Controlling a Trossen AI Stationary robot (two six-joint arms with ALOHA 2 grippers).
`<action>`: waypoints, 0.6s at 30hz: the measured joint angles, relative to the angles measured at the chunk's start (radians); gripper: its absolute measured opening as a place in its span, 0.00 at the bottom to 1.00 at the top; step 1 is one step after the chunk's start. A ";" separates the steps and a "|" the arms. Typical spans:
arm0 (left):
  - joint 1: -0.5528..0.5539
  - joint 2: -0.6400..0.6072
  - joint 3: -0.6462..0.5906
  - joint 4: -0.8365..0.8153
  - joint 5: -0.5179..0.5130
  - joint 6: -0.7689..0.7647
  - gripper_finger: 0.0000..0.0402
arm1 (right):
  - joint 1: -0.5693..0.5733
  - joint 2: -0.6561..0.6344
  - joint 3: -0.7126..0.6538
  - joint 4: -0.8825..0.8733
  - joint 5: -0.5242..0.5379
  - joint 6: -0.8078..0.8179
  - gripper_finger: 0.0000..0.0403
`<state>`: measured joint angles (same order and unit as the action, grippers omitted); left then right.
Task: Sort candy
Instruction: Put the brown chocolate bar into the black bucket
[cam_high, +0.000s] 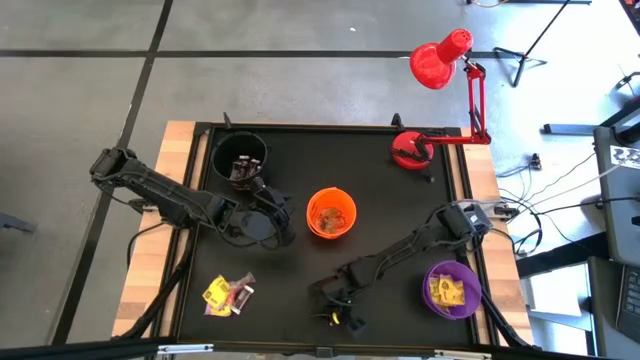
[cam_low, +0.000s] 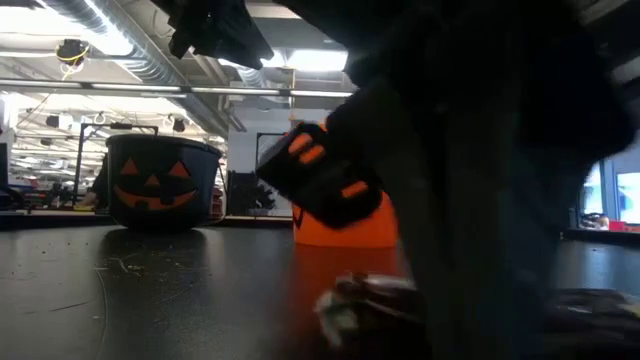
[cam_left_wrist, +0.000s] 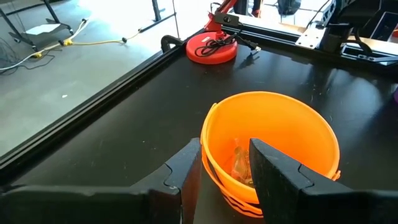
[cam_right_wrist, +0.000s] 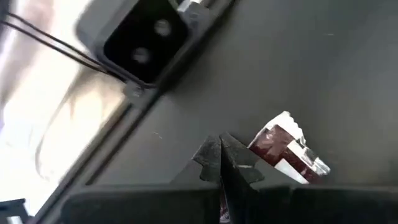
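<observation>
2 tools are mine. My right tool (cam_right_wrist: 221, 163) is down at the near edge of the tabletop (cam_high: 380, 200), its fingers pressed fully together; whether a wrapper edge is pinched between the tips I cannot tell. Just beside it lies 1 brown-and-silver candy (cam_right_wrist: 287, 148), touching the tabletop. My left tool (cam_left_wrist: 224, 165) hovers by the left side of the orange cup (cam_left_wrist: 273, 140), fingers parted to a middling gap, holding nothing I can see.

Farther out, more candy sits in a small heap (cam_high: 229, 293) near the front left corner, yellow and brown mixed. Some pieces lie in the orange cup, some yellow ones in the purple cup (cam_high: 452, 290), and dark ones in the black cup (cam_high: 240, 160).

I judge each piece light, crinkly and slippery, soft enough to crush. Best hold looks like the middle of the body or a twisted wrapper end, with a gentle pinch.
</observation>
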<state>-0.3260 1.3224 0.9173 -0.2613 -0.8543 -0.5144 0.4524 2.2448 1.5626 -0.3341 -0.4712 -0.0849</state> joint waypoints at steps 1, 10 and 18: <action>0.000 0.000 0.000 -0.001 0.000 0.000 0.31 | 0.000 0.000 0.016 -0.032 0.031 -0.010 0.00; 0.000 0.000 0.000 -0.009 0.000 0.001 0.31 | -0.022 0.000 0.129 -0.270 0.332 -0.074 0.00; 0.000 0.000 0.000 -0.028 0.000 0.001 0.31 | -0.079 -0.002 0.133 -0.382 0.445 -0.080 0.00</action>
<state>-0.3260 1.3224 0.9173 -0.2894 -0.8547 -0.5133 0.3732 2.2426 1.6958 -0.7166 -0.0265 -0.1654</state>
